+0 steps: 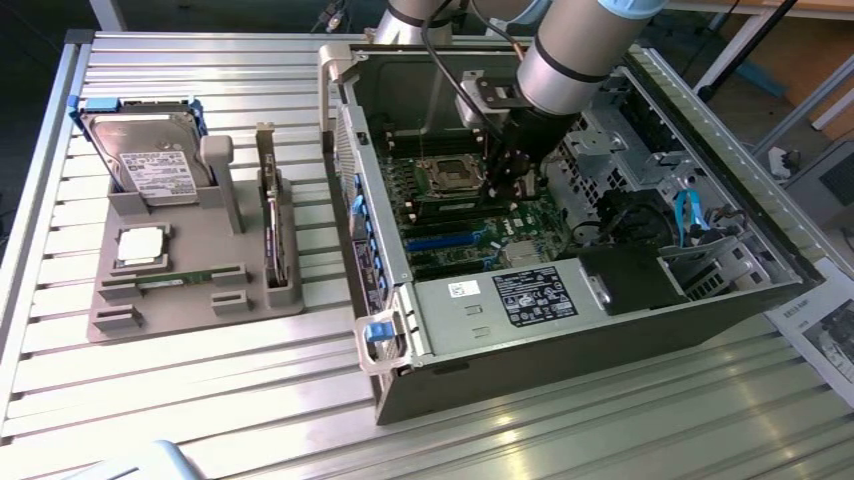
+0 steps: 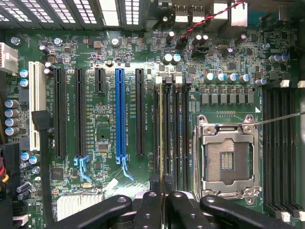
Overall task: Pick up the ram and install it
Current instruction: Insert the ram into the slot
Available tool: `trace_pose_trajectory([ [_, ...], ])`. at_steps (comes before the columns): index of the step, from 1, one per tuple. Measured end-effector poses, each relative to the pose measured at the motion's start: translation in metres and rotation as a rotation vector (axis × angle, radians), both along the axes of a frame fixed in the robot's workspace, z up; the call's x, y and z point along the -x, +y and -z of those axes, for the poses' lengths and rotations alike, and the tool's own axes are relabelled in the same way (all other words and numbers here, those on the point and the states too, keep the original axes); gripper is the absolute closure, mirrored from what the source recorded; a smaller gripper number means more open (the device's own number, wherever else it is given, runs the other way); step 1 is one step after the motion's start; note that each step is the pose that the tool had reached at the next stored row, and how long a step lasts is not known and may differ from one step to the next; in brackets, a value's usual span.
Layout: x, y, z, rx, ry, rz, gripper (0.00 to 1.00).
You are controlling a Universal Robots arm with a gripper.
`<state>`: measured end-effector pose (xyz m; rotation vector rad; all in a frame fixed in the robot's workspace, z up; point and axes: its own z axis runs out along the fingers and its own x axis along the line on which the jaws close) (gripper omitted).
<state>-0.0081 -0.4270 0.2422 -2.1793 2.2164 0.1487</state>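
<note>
Exterior view: I am reaching my arm (image 1: 574,60) down into an open computer case (image 1: 454,370) that is lying on its side on a slatted metal worktop (image 1: 200,400). My gripper (image 1: 507,190) is hanging low over the motherboard (image 1: 467,235), just beside the processor socket (image 1: 447,172), on the exterior view's right of it. Well apart, toward the exterior view's left, a grey holder (image 1: 187,245) is carrying a hard drive (image 1: 154,165) and other parts.

Wrist view: I am looking straight down onto the board. My fingertips (image 2: 148,205) are standing almost together, pinching the ram (image 2: 164,138), which is showing as a thin olive-green edge running away from them. The ram is lying in line with one of the black memory slots (image 2: 180,138), between the long expansion slots (image 2: 120,114), one of them blue, and the silver socket. I cannot tell whether its lower edge is touching the slot or hovering just above it.

As I judge it, the pick-up is done and I am working on the install: lining the ram up with its slot. Seating it is calling for a straight push down with the stick kept upright and square to the slot. The pressure needs to be even along its length so both end latches can catch. Any tilt or sideways drift is risking a jam against the slot walls.
</note>
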Motion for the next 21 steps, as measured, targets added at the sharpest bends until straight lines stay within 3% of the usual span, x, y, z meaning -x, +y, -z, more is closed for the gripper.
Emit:
trace_pose_trajectory([
  [21, 0.0011, 0.0000, 0.0005, -0.0002, -0.0075, 0.000, 0.88],
])
